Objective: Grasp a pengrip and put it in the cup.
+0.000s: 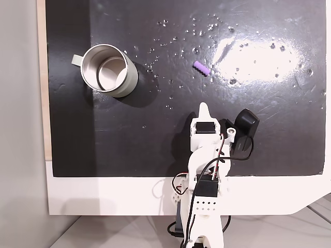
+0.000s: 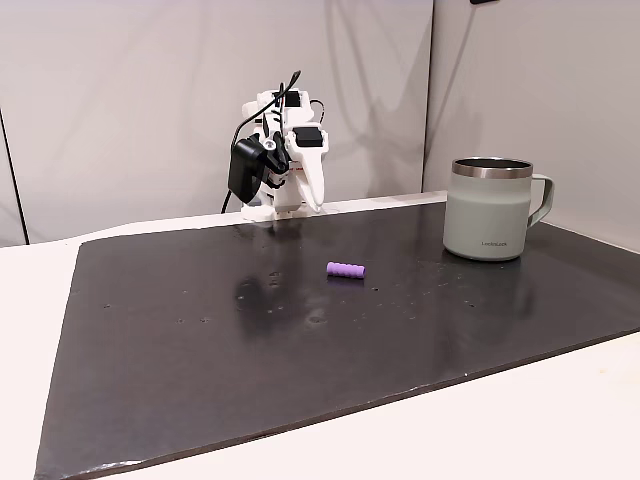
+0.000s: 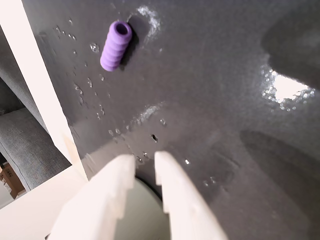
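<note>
The pengrip (image 1: 201,68) lies mid-mat with open surface all round, well apart from the cup (image 1: 109,70); the fingers (image 3: 172,187) stand nearly pressed together, empty.

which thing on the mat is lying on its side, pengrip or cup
The pengrip: a purple ribbed cylinder lying flat on the mat. The cup stands upright, mouth up.

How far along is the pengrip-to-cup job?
Nothing is done yet. The pengrip lies loose on the black mat, apart from the cup, which holds nothing. The gripper sits near the arm's base with jaws nearly closed and nothing between them. Reach, grasp, carry and drop all remain.
</note>
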You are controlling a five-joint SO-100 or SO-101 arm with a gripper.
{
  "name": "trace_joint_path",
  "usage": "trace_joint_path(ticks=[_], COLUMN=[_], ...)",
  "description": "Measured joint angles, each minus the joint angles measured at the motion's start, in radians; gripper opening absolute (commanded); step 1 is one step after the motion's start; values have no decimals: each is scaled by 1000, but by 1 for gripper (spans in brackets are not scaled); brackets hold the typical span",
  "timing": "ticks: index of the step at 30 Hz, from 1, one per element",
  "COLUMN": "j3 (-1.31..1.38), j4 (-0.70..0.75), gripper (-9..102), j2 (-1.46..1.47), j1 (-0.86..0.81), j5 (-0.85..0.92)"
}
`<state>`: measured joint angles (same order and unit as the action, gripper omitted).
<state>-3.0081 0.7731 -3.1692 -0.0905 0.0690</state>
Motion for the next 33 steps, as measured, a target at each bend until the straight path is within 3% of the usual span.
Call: trace_joint_path(ticks=[6,22,33], j3=[0,0,161], j4=[0,6,255], gripper=[0,0,0], j2=[0,0,0], j1=[66,34,-138], j5=[66,100,244])
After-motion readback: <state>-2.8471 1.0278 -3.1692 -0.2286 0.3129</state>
